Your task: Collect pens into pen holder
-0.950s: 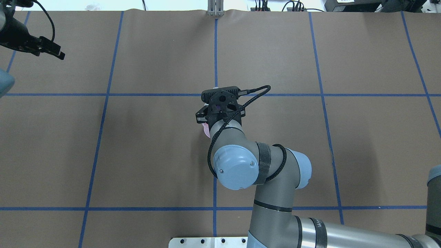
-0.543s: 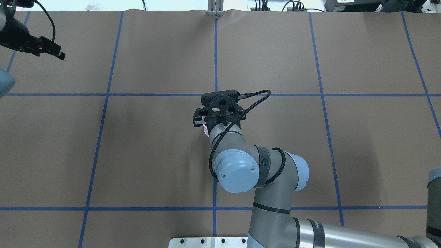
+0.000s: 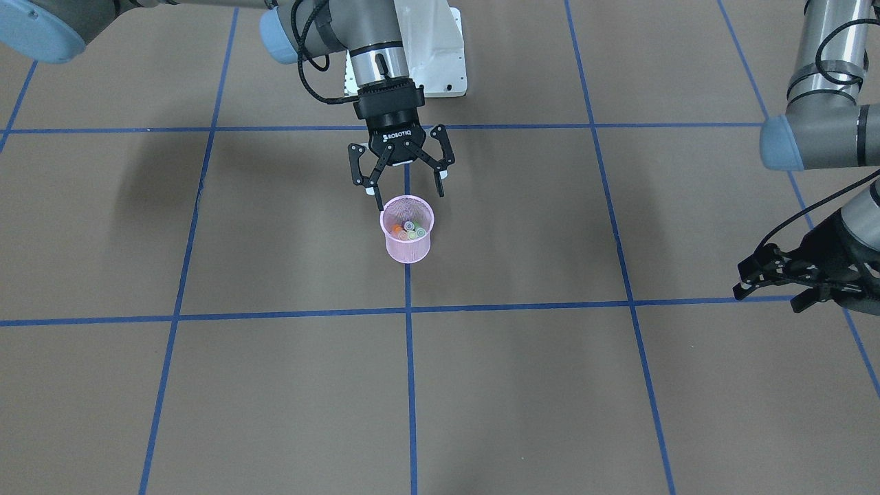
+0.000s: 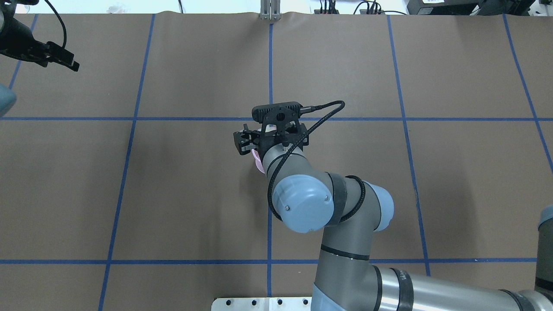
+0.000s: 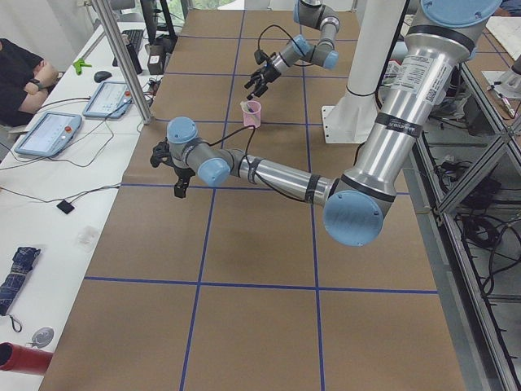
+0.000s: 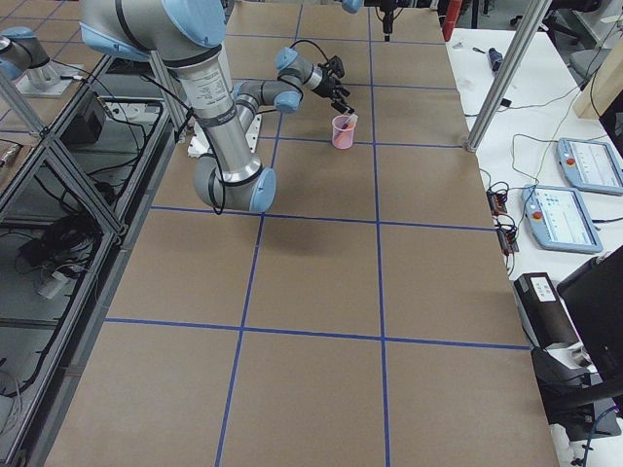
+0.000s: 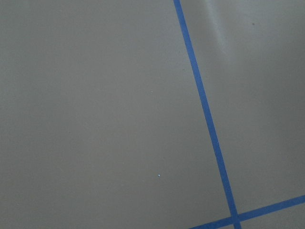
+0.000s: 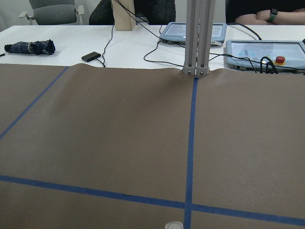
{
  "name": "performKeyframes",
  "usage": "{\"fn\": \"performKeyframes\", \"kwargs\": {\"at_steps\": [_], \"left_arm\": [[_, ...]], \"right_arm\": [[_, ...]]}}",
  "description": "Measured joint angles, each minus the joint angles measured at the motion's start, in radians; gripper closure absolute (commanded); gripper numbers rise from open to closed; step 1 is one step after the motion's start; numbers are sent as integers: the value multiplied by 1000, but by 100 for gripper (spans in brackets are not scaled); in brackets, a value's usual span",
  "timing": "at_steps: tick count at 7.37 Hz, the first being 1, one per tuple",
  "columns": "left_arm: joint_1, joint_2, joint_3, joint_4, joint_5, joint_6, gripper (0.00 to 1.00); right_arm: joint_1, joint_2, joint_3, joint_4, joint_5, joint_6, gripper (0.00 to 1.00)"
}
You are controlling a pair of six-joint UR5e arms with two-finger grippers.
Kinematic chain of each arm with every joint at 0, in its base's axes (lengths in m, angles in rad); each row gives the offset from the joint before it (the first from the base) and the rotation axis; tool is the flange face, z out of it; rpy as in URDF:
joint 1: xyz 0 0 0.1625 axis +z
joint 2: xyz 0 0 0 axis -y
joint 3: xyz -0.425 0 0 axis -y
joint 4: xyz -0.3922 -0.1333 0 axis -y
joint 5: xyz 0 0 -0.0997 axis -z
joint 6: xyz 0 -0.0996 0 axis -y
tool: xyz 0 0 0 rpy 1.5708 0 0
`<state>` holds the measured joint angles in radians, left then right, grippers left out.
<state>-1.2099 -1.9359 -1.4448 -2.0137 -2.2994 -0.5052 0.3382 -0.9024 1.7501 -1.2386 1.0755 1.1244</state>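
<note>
Hovering just behind pink pen holder mid-counter, right end effector spreading empty, likely because pens standing inside; left end effector idling far aside, spread wide open.

- Table covered in brown paper with blue tape lines
- Two tablets on a white side desk
- Folded umbrella
- Grey chair

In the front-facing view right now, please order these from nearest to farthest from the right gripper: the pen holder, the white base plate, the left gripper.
1. The pen holder, just below the right gripper.
2. The white base plate, above, at the top edge.
3. The left gripper, far off at the view's right edge.
</note>
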Motion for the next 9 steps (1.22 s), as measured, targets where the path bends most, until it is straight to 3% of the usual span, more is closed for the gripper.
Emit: {"fn": "performKeyframes", "kwargs": {"at_steps": [2, 3, 6, 9], "left_arm": [[-44, -6, 0, 79, 2, 72, 1], [-73, -8, 1, 160, 2, 140, 1], [-163, -19, 0, 406, 21, 363, 1], [-273, -18, 21, 534, 24, 504, 1]], "right_arm": [[131, -7, 87, -138, 264, -18, 1], [231, -18, 123, -227, 447, -68, 1], [561, -162, 157, -384, 921, -443, 1], [823, -336, 127, -495, 1103, -841, 1]]}}
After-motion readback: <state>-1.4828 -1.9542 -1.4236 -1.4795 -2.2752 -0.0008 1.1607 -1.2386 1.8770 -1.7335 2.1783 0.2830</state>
